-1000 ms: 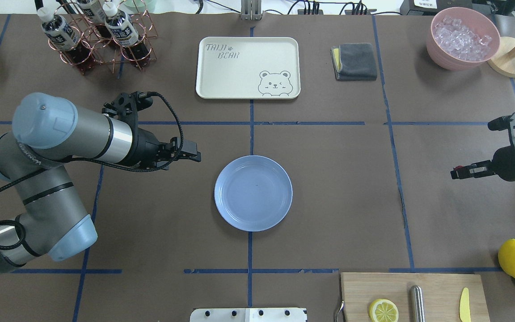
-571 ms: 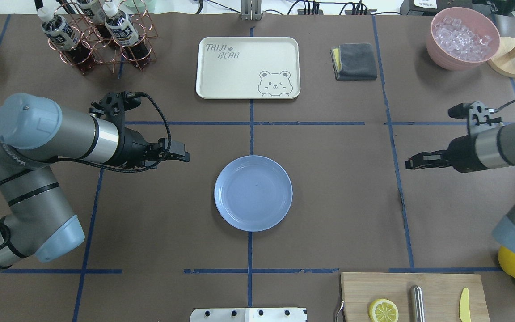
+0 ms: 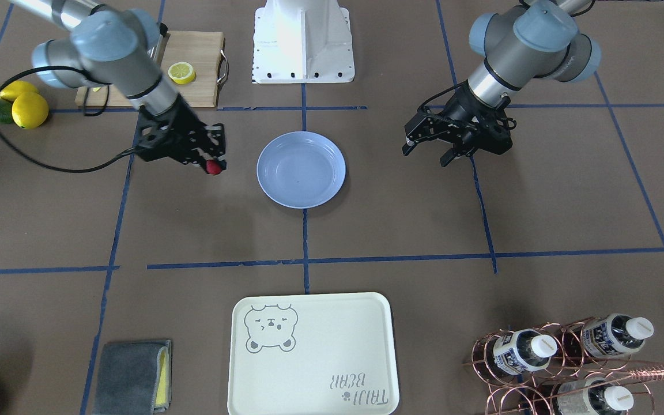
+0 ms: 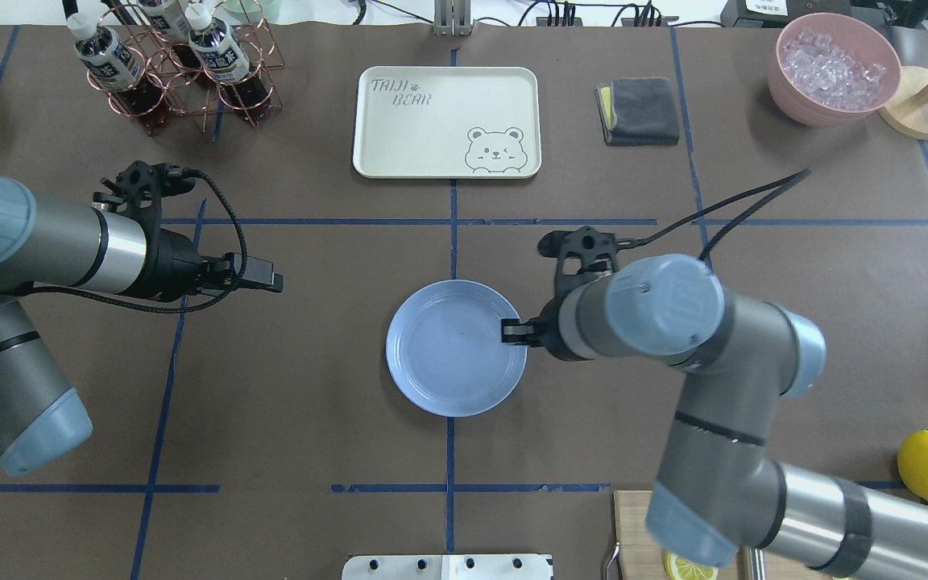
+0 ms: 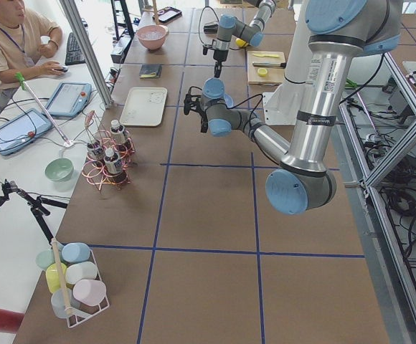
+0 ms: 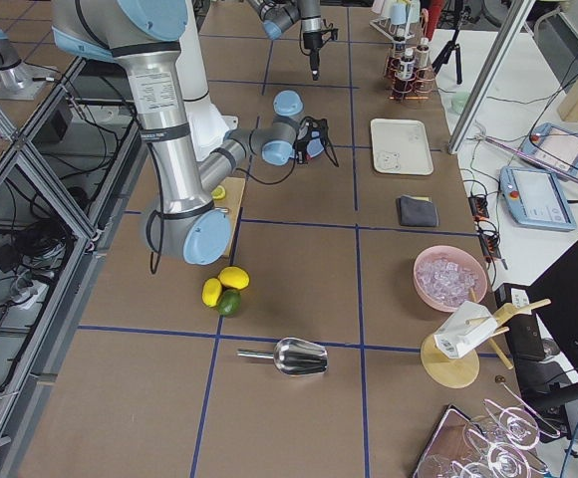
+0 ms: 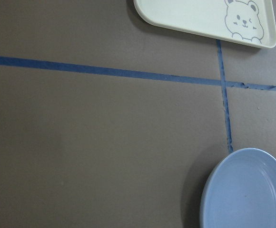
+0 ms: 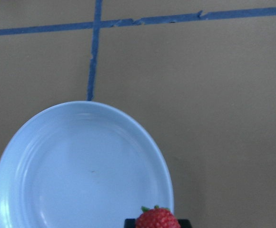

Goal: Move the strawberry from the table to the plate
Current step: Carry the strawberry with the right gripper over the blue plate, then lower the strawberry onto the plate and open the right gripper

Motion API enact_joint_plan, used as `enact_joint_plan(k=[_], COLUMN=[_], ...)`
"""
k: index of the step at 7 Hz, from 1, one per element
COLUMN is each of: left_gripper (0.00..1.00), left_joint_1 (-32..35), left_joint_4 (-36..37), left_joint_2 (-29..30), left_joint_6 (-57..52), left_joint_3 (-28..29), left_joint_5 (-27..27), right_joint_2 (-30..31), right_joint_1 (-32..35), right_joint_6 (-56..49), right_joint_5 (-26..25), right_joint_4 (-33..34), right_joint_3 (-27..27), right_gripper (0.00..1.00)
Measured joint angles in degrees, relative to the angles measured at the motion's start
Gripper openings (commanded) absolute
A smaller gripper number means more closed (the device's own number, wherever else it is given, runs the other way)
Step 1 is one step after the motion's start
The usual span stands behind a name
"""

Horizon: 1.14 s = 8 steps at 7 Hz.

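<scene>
Right fingers [image 3: 214,155] clamped on the strawberry [image 3: 212,168], berry poking out below the tips. It's held at the rim of the plate [image 3: 301,199] on the robot's right side, not resting in the dish. Left fingers [image 3: 412,138] spread apart with nothing between them, over the brown surface [image 3: 401,219], well apart from the plate's other side.
</scene>
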<state>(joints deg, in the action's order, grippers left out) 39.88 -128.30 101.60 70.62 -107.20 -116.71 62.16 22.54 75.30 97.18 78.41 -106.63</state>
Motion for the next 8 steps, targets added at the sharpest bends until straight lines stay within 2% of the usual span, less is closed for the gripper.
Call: enact_joint_plan(k=[1, 3, 5, 8], left_gripper=[1.00, 1.00, 1.00, 1.00], left_joint_1=[0.22, 0.77, 0.87, 0.90], left_joint_4=[-0.01, -0.02, -0.02, -0.02], left_joint_2=[-0.43, -1.53, -1.88, -1.92], left_joint_6=[-0.09, -0.16, -0.14, -0.08], left_joint_3=[-0.23, -0.73, -1.00, -1.07], left_joint_5=[0.00, -0.01, -0.01, 0.05], right_joint_2=[-4.69, -12.63, -14.78, -14.77], right_joint_1=[-2.99, -4.76, -4.82, -4.57], right_joint_6=[3.35, 6.52, 6.92, 7.16], right_joint_5=[-3.68, -6.57, -7.24, -7.27], right_joint_4=[3.93, 7.31, 9.85, 10.67], right_joint_3=[2.19, 10.01, 12.90, 13.96], right_gripper=[0.00, 0.00, 0.00, 0.00])
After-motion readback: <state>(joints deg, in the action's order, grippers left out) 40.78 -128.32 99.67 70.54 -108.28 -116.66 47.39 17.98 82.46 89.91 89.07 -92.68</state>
